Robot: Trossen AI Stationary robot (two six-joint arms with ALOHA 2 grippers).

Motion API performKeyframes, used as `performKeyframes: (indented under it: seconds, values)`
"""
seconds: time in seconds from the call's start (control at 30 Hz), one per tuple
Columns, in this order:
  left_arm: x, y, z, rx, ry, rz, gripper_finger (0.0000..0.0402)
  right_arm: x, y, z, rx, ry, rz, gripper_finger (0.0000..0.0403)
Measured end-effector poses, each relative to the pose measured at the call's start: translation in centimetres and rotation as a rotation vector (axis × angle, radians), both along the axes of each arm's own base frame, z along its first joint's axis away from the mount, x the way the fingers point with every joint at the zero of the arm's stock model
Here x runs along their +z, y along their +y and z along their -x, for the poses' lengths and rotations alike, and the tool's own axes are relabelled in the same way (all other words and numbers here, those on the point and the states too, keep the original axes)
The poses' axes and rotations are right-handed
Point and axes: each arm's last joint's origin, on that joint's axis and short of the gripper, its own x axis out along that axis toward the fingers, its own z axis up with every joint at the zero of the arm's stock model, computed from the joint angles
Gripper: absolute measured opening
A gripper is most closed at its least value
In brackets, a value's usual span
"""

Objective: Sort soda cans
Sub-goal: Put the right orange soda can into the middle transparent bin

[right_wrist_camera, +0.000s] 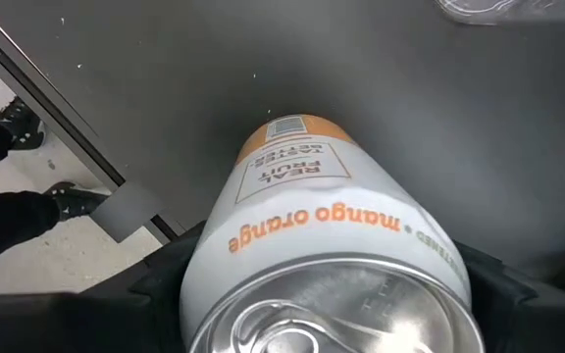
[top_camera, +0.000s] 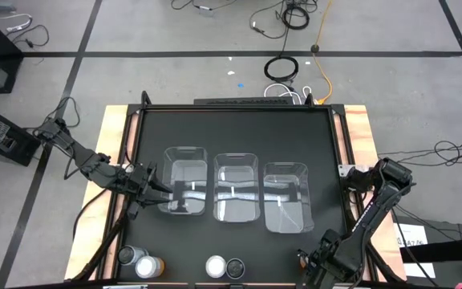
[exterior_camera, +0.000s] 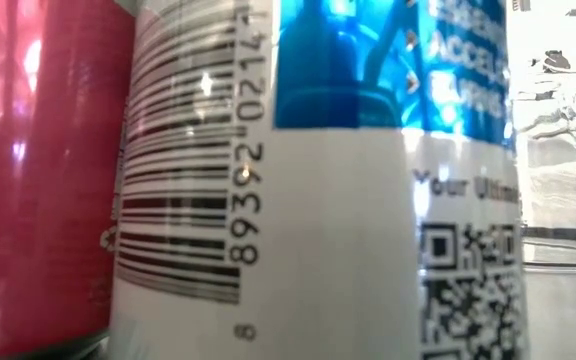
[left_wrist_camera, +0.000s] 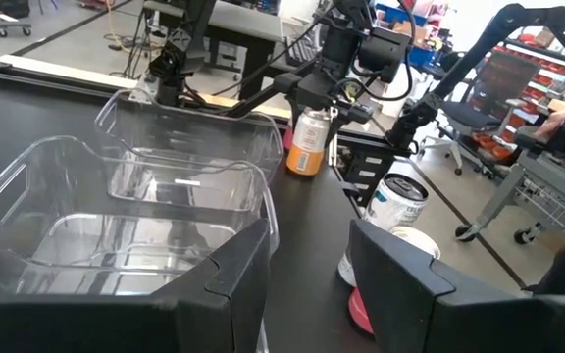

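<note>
A white and orange soda can [right_wrist_camera: 302, 211] stands upright on the black table near its front right corner, also seen in the left wrist view [left_wrist_camera: 307, 147]. My right gripper [top_camera: 318, 261] is down over it and hides it in the high view. Several more soda cans [top_camera: 147, 265] [top_camera: 215, 266] stand along the front edge; two of them, a red one [exterior_camera: 38, 150] and a white and blue one [exterior_camera: 318, 200], fill the low view. My left gripper [left_wrist_camera: 309, 284] waits open and empty beside the left clear bin [top_camera: 184, 181]. My right gripper has the orange can between its two fingers, one on each side of its upper wall [right_wrist_camera: 204, 260], just below the silver top. The fingers come from above, pointing down. The can is upright, its base [left_wrist_camera: 305, 173] on the table.
Three clear plastic bins [top_camera: 237, 186] [top_camera: 285, 195] stand in a row mid-table, with bare table between them and the front edge. A person's feet [right_wrist_camera: 13, 201] show on the floor just past the table's edge by the right gripper.
</note>
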Motion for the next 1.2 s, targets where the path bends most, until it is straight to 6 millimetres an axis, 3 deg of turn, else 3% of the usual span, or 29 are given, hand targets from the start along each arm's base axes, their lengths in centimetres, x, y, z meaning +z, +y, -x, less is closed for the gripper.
performKeyframes:
  seconds: [0.2,0.53,0.7,1.2]
  values:
    - [0.0,0.0,0.0,0.0,0.0,0.0,0.0152,1.3,0.1,-0.5,0.004,-0.019,-0.034,0.0277]
    - [0.0,0.0,0.0,-0.001,0.0,-0.001,0.0152,8.0,-1.9,-1.2,0.013,-0.024,0.027,0.0277]
    - [0.0,0.0,0.0,-0.001,0.0,-0.001,0.0152,10.4,-3.0,-1.9,0.034,-0.032,0.029,0.0277]
    - [0.0,0.0,0.0,-0.001,0.0,-0.001,0.0152,14.3,-6.1,-4.5,0.093,-0.132,0.029,0.0277]
